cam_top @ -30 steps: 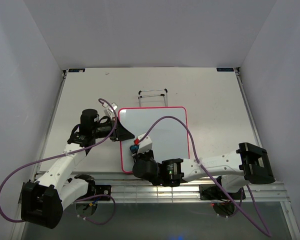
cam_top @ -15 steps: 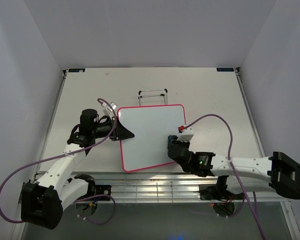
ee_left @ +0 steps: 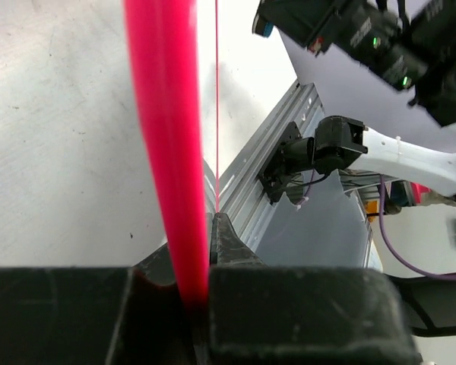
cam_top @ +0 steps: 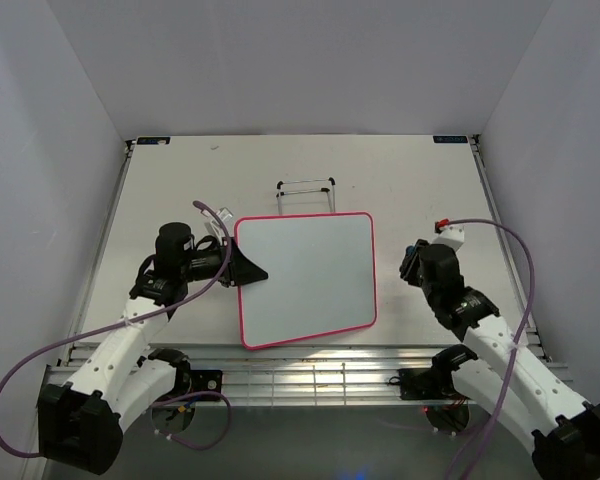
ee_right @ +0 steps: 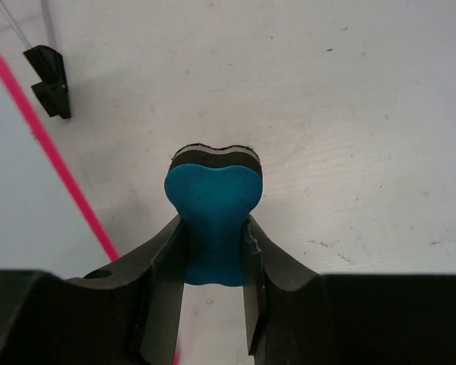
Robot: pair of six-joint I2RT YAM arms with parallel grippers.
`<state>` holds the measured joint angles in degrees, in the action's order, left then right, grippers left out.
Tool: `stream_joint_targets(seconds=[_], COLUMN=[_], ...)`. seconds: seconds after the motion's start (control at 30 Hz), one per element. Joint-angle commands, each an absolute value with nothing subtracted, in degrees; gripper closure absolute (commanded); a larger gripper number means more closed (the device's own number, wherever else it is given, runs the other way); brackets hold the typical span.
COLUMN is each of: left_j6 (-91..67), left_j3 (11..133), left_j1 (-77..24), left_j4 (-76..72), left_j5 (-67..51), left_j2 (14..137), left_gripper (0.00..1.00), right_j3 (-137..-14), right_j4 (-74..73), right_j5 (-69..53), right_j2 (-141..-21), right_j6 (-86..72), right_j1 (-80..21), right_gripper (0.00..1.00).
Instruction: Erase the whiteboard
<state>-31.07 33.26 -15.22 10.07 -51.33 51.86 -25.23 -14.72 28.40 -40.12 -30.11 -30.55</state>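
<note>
Open tabletop runs from the right gripper [cam_top: 412,262] out to the table's [cam_top: 430,190] right and far edges, where the walls rise. The whiteboard [cam_top: 305,275] is held up above the table between the two grippers, and from above its face looks plain white. The left gripper [cam_top: 248,270] is clenched on the board's left edge. The right gripper hangs just off the board's right edge, apart from it. The wire stand [cam_top: 306,185] stands just past the far edge. Only the left wrist view shows the pink frame edge-on, pinched between the jaws. Only the right wrist view shows the blue eraser [ee_right: 213,209] grasped between the right fingers over the tabletop. The board's pink edge lies to their left, and one stand foot lies beyond that.
</note>
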Motion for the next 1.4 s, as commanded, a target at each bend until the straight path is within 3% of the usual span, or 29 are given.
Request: stream_joint_targets(seconds=[0.0, 0.1, 0.3, 0.47, 0.6, 0.67, 0.73, 1.03, 1.2, 1.37], left_j6=[-33.13, -34.45, -32.17, -30.32, -29.53, -28.92, -28.04, -29.88, -28.48, -23.55], left_j3=[35.94, 41.29, 54.81, 61.25, 64.77, 66.61, 68.72, 76.63, 77.87, 77.96], left_j1=[-15.47, -15.47, -15.47, -15.38, -15.38, -15.38, -15.29, -12.83, -11.95, -11.17], left_j4=[2.81, 3.86, 10.63, 14.32, 14.06, 13.71, 13.45, 3.98, -8.15, -22.3], left_j5=[-51.69, -48.1, -43.69, -39.38, -37.53, -37.09, -35.78, -45.08, -52.2, -55.8], left_j2=[49.13, 49.04, 52.9, 56.25, 58.7, 60.46, 61.87, 74.08, 80.93, 88.66], left_gripper=[1.0, 1.0, 1.0, 1.0, 1.0, 1.0, 1.0, 1.0, 1.0, 1.0], right_j3=[-32.16, -37.6, -45.08, -47.02, -48.6, -49.04, -48.87, -48.34, -46.41, -44.12], right_j4=[-18.8, -22.04, -25.93, -24.87, -24.61, -24.78, -24.87, -25.93, -27.07, -27.51], right_j5=[7.77, -1.65, -1.15, 1.83, 2.11, 2.28, 2.37, 2.11, 0.71, -5.26], right_j2=[-48.5, -56.32, -71.62, -77.33, -80.77, -81.56, -81.39, -78.05, -68.4, -56.0], right_j6=[-19.26, -15.13, -11.69, -11.16, -11.07, -11.16, -11.25, -11.86, -12.65, -12.66], right_j1=[-16.49, -9.26, -7.56, -6.94, -6.77, -6.77, -6.85, -6.77, -6.77, -7.12], right_gripper=[0.92, 0.92, 0.92, 0.66, 0.64, 0.57, 0.49, 0.44, 0.43, 0.34])
